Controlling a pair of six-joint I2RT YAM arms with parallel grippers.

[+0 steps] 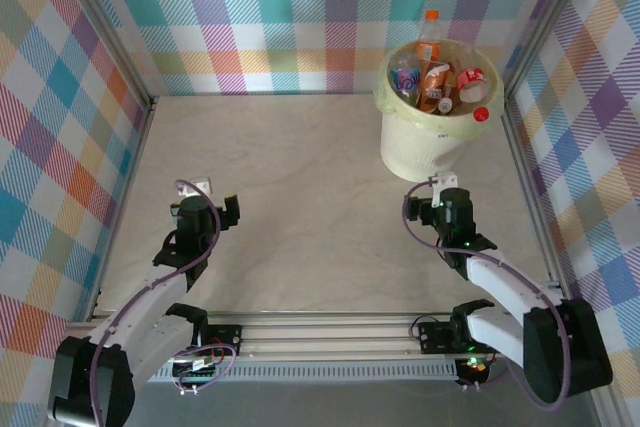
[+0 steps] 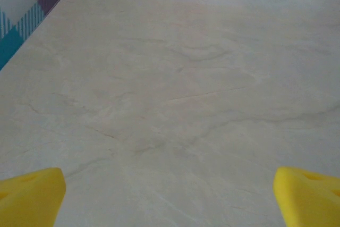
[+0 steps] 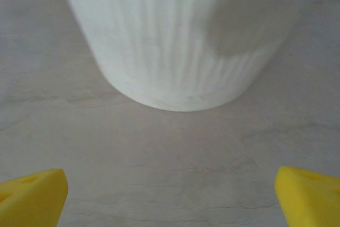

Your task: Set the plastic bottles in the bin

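The bin (image 1: 425,142) is a pale cream bucket with a yellowish liner, standing at the far right of the table. Several plastic bottles (image 1: 436,82) with orange, red and blue labels lie piled inside it. One orange-capped bottle (image 1: 430,37) stands up at its far rim, and a red cap (image 1: 481,114) rests on the liner's edge. My right gripper (image 1: 445,197) hovers just in front of the bin, open and holding nothing. In the right wrist view the bin's ribbed wall (image 3: 175,35) stands ahead of the gripper (image 3: 170,198). My left gripper (image 1: 208,197) (image 2: 170,198) is open over bare table at the left.
Plaid walls with aluminium posts (image 1: 110,27) enclose the marble-patterned table (image 1: 300,177) on three sides. A metal rail (image 1: 330,332) with both arm bases runs along the near edge. Bare tabletop (image 2: 175,78) lies ahead of the left gripper's yellow fingertips (image 2: 32,195).
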